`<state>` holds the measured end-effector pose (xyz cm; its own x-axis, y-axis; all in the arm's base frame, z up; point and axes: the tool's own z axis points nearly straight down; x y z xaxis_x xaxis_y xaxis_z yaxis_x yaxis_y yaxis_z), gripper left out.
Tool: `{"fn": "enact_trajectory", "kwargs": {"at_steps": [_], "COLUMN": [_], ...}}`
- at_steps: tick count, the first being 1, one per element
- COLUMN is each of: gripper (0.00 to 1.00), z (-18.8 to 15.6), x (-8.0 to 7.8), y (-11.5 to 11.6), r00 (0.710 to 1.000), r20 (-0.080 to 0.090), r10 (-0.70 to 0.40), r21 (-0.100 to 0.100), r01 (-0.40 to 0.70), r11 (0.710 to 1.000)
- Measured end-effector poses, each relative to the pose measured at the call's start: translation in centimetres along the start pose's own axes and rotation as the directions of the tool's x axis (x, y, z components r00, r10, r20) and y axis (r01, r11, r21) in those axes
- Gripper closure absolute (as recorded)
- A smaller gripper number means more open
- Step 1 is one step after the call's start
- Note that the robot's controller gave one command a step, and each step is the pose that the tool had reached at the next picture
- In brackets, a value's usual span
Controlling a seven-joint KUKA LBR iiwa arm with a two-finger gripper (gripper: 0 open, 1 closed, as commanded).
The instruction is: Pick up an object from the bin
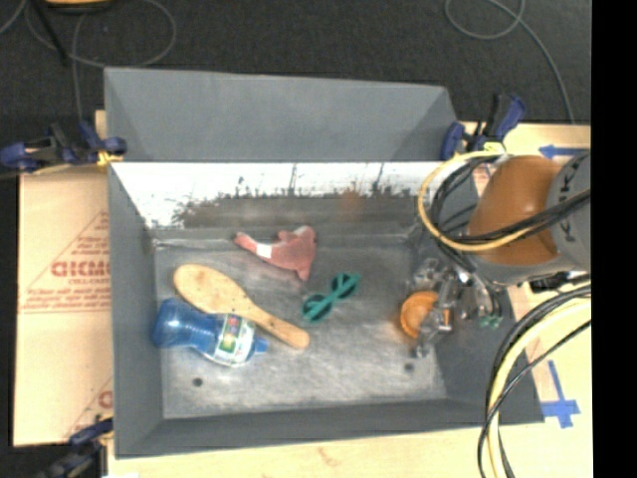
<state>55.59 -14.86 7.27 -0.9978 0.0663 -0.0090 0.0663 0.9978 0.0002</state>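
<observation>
Camera view: down into the grey bin (129,287), arm in from the right.
Gripper position: gripper (436,317) low at the bin's right end, close to the right wall.
Gripper state: cannot tell whether released or clenched (wrist hardware and cables crowd that spot).
Task's thing: small orange round thing (413,315), on the bin floor just beside the gripper, apparently touching it on its left side.
Step in hand: judged as the grasp stage at the orange thing. Not yet lifted, by the look of it.
Next move: calls for a firm closure across the round body, then a straight rise clear of the right wall. Likely to roll away if pinched off-centre.
Other contents: green looped thing (330,297) mid-floor, well apart from the gripper. Pink soft-looking thing (287,248) towards the back. Wooden spoon (234,305) lying slantwise at left, its handle over the blue bottle (194,329).
Writing: bottle label in red, green and white patches, no word legible.
</observation>
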Motion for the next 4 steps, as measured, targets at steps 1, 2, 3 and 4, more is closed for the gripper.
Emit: {"fn": "enact_trajectory", "kwargs": {"at_steps": [1,2,3,4], "gripper": [1.0,1.0,1.0,1.0], "z": [0.0,-10.5,-10.5,-15.7], "x": [0.0,-1.1,-1.1,-1.9], "y": [0.0,0.6,0.5,-0.1], "r00": [1.0,1.0,1.0,1.0], "r20": [0.0,-0.005,-0.005,-0.008], "r10": [-0.001,0.002,0.002,0.011], "r21": [0.0,0.0,0.0,-0.001], "r01": [0.001,-0.002,-0.002,-0.011], "r11": [1.0,1.0,1.0,1.0]}}
